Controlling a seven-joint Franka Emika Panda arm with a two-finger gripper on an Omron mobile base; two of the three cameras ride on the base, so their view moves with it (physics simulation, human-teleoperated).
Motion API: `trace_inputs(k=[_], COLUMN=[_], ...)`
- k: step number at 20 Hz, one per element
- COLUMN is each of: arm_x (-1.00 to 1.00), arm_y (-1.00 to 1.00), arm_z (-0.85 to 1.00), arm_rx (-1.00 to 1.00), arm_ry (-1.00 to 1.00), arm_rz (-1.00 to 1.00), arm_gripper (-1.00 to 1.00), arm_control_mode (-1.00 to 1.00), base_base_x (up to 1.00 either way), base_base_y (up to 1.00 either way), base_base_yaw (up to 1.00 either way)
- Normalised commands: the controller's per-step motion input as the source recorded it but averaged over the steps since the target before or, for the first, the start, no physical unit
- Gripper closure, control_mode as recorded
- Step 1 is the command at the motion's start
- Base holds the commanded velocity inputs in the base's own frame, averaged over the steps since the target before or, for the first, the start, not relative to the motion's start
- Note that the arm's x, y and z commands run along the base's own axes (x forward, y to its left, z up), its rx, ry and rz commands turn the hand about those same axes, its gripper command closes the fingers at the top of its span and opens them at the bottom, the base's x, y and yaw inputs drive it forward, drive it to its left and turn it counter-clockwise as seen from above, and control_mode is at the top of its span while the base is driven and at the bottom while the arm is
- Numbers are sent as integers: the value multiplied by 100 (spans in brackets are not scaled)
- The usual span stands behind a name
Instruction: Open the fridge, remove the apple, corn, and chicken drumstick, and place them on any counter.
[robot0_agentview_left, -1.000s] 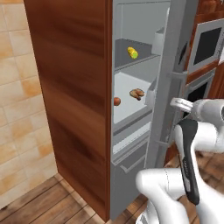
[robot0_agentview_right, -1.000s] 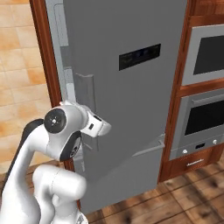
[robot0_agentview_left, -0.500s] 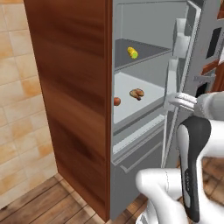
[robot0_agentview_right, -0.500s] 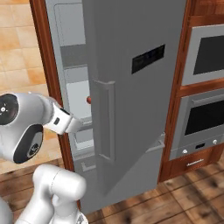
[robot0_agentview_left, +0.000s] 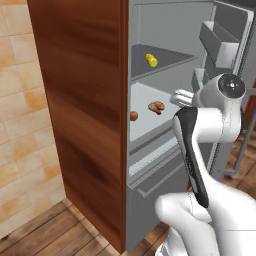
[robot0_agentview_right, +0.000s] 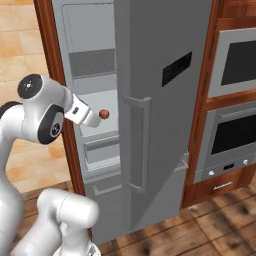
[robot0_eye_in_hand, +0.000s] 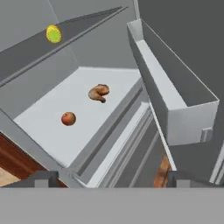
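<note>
— Looking into the fridge (robot0_agentview_left: 165, 75), how many things did you count on its shelves?

— Three. One corn cob (robot0_agentview_left: 151, 60) lay on the upper shelf, alone. On the pale shelf below it sat one chicken drumstick (robot0_agentview_left: 156, 106) and one apple (robot0_agentview_left: 134, 116), near each other but apart, the apple closer to the front edge by the wooden side panel (robot0_agentview_left: 85, 110).

— Did the hand view agree?

— Yes: one corn cob (robot0_eye_in_hand: 54, 33) up on the grey shelf, one drumstick (robot0_eye_in_hand: 99, 92) farther back on the white shelf, one apple (robot0_eye_in_hand: 68, 118) nearer the front. One door bin (robot0_eye_in_hand: 175, 105) stood out to the right.

— And the door?

— Swung wide open. From the right base view its grey outer face (robot0_agentview_right: 160, 125) showed one long vertical handle (robot0_agentview_right: 137, 145) and one small dark display panel (robot0_agentview_right: 176, 68). Two built-in ovens (robot0_agentview_right: 232, 100) were stacked in the wooden wall to the right.

— What about the end effector?

— The end effector (robot0_eye_in_hand: 111, 177) was spread wide, its two dark tips far apart at the bottom of the hand view, with nothing between them. It hung at the mouth of the fridge, in front of the middle shelf, touching none of the food. In the right base view the apple (robot0_agentview_right: 104, 114) showed just past the arm's wrist.

— The drawer below?

— One lower drawer (robot0_agentview_left: 155, 170), closed.
</note>
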Motion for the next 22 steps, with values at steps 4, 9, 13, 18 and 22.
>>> trace_inputs(k=[4, 9, 13, 18, 22], arm_x=[100, 97, 59, 32, -10], arm_y=[-65, -66, -78, -96, -100], arm_z=[-39, -32, -35, -45, -39], arm_rx=[-1, -1, -8, -11, -12], arm_ry=[24, 23, 9, 11, 7], arm_rz=[-8, -8, -11, -15, -18], arm_gripper=[-100, -100, -100, -100, -100], arm_control_mode=[-100, -100, -100, -100, -100], base_base_x=[0, 0, 0, 0, 0], base_base_y=[0, 0, 0, 0, 0], base_base_yaw=[0, 0, 0, 0, 0])
